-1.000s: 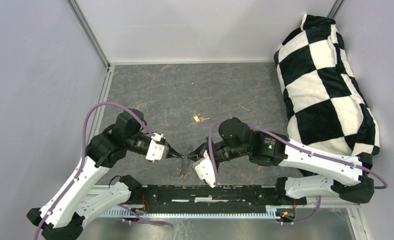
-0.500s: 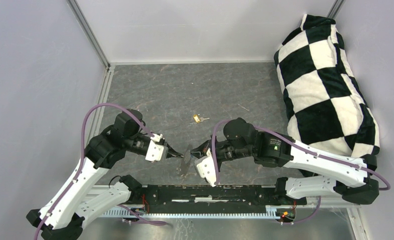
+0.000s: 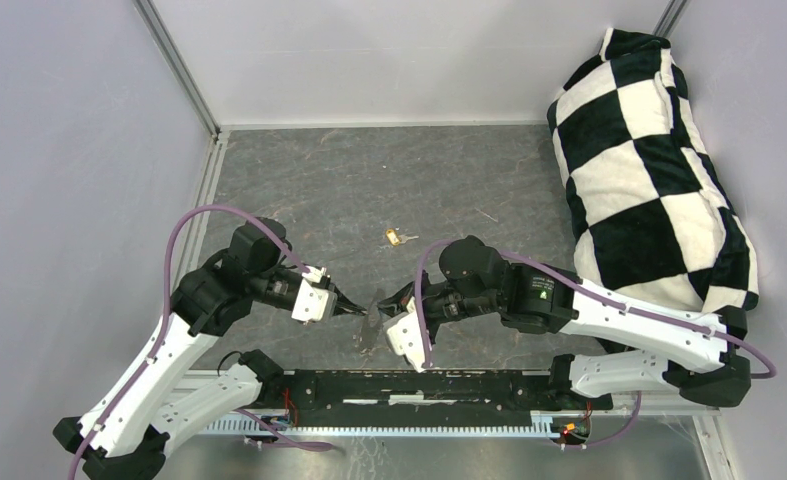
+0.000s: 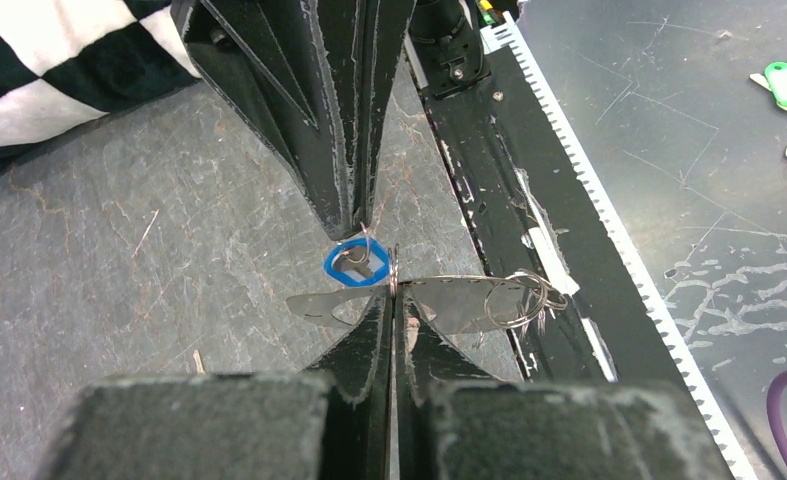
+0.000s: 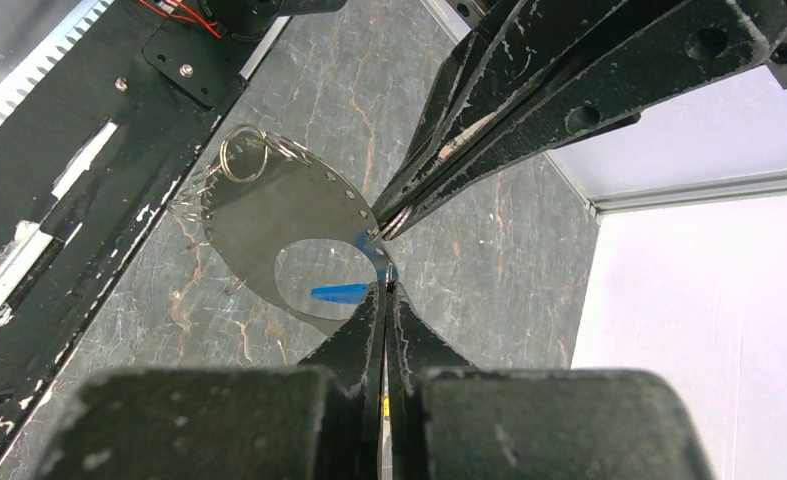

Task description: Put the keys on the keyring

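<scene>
Compared with half a second ago, the right arm is scooting back a touch toward the left one, so the right gripper (image 3: 397,300) is sitting tighter against the keyring (image 5: 269,225). The left arm is pretty much staying put, and so is the gold key (image 3: 397,237). The left gripper (image 4: 392,300) is clamping right down on the edge of the keyring, fingers pressed together with just the metal between them. From the wrist cams the keyring is showing up as a flat silver crescent with a row of tiny holes along its rim and a few thin wire loops (image 5: 244,155) dangling off the end farthest from both grippers. The right gripper is coming at the keyring from the opposite side, also squeezed narrow, and it's pinching the blue key (image 4: 349,265). The blue head is sitting just beside the spot where the left gripper is biting the keyring, basically touching its edge. I can't tell whether the key is actually hooked on. The gold key is lying flat on the table (image 3: 369,170), well apart from the keyring on the side away from the arm bases, with nothing gripping it. A black rail (image 3: 419,385) is running along the near side of the keyring, and a black-and-white checkered cushion (image 3: 649,170) is slumping far off to the right of it.
</scene>
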`<state>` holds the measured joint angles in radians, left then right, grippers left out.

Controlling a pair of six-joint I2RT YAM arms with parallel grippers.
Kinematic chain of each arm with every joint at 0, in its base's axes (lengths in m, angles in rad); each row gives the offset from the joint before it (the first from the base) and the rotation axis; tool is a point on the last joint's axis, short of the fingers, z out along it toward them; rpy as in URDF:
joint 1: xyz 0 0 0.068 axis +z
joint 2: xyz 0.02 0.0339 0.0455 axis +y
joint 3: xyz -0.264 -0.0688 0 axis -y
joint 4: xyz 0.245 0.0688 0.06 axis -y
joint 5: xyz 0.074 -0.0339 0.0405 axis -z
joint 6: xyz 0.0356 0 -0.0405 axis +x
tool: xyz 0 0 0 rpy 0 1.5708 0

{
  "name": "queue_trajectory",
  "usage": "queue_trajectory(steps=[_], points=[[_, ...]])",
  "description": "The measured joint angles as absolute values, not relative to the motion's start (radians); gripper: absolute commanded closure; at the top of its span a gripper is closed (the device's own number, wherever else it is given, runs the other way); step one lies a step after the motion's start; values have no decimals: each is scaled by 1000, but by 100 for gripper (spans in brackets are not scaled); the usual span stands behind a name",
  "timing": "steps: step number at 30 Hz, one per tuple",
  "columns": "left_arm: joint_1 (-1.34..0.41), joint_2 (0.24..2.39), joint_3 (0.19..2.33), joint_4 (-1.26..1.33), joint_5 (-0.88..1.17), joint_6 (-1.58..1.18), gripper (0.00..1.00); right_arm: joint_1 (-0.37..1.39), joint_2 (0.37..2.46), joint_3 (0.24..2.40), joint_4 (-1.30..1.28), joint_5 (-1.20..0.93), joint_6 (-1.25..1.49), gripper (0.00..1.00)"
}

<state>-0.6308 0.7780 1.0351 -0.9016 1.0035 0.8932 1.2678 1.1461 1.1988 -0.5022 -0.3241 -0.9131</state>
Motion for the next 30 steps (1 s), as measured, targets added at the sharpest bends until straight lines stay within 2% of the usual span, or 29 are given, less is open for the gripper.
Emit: queue_trajectory(steps=[21, 30], points=[[-631, 779, 1035, -902, 1003, 893, 98, 1268, 1160, 1199, -501, -362, -913, 100], [-631, 779, 1035, -902, 1003, 893, 98, 1254, 1159, 1199, -502, -315, -894, 100]])
